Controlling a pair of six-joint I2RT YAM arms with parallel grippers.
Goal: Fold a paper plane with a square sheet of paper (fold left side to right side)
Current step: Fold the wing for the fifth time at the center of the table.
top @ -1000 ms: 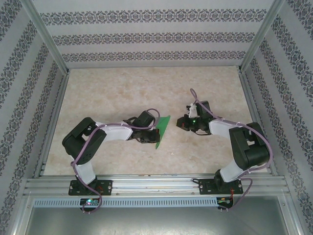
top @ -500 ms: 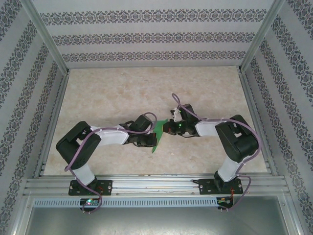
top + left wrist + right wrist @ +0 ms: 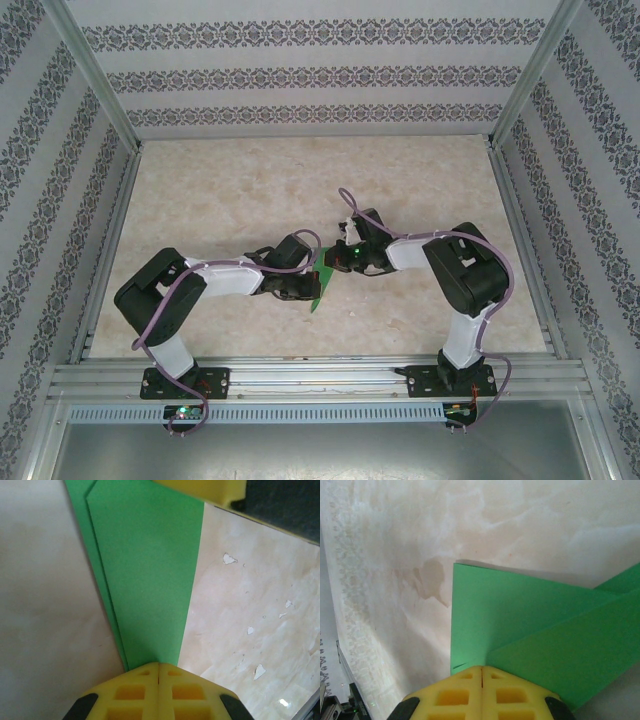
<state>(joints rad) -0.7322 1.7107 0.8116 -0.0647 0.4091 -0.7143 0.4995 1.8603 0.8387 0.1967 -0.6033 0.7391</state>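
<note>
We take this for a robotics lab test cell, not a home. An aluminium profile frame (image 3: 300, 375) boxes in a marble-look tabletop (image 3: 250, 190). Patterned wallpaper panels (image 3: 300, 75) stand at 9, 12 and 3 o'clock. The cabled left arm (image 3: 225, 275) and right arm (image 3: 465, 280) are bolted to the rail at 6 o'clock.

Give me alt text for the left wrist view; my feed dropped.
The left gripper, yellow fingers shut, presses down on the narrow near end of a folded green paper that widens away from the camera, layered edges showing on its left. The right gripper's yellow finger sits over the far end, above a pale marbled table with small white chips.
</note>
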